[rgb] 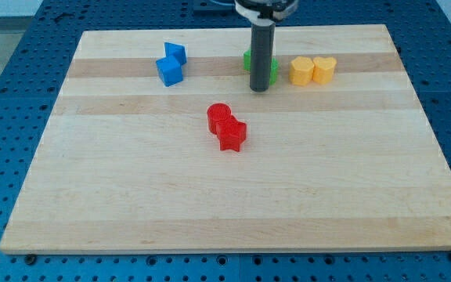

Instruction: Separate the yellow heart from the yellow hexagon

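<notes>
The rod stands upright near the counter's [233, 204] far edge, and my tip [261, 89] sits down on the wood just at 9 o'clock of the yellow pair. There is no claw on this arm, only the rod, so nothing spreads or pinches. The yellow hexagon [301, 70] and the yellow heart [324, 69] are side by side and touching, the heart at 3 o'clock of the hexagon, both up near the view's top right. A green block [275, 69] hides mostly behind the rod, its shape not clear, close to the hexagon's 9 o'clock side. Over at the view's top left two blue blocks [171, 65] sit pressed together. Near the centre a red cylinder [218, 116] touches a red star [232, 135], the star at about 5 o'clock of it, well apart from the tip.
</notes>
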Controlling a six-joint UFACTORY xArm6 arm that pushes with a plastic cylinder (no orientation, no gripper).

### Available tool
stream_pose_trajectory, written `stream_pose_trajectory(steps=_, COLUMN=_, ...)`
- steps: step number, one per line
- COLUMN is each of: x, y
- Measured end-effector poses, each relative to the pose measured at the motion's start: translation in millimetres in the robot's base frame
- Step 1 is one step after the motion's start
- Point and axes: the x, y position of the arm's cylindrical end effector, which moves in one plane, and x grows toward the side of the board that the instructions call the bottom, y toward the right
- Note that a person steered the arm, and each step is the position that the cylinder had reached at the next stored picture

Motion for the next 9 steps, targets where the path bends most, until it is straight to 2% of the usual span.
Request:
stream_pose_trajectory(steps=1, x=-2.0, y=0.4)
stream_pose_trajectory(steps=2, x=15.3, y=44.4)
stream_pose_trajectory(steps=3, x=10.4, y=87.4)
stream_pose_trajectory(steps=4, x=-35.3, y=85.3)
stream_pose_trajectory(steps=8, x=-39.3, y=75.2)
stream_pose_trajectory(steps=9, x=-39.3, y=44.2)
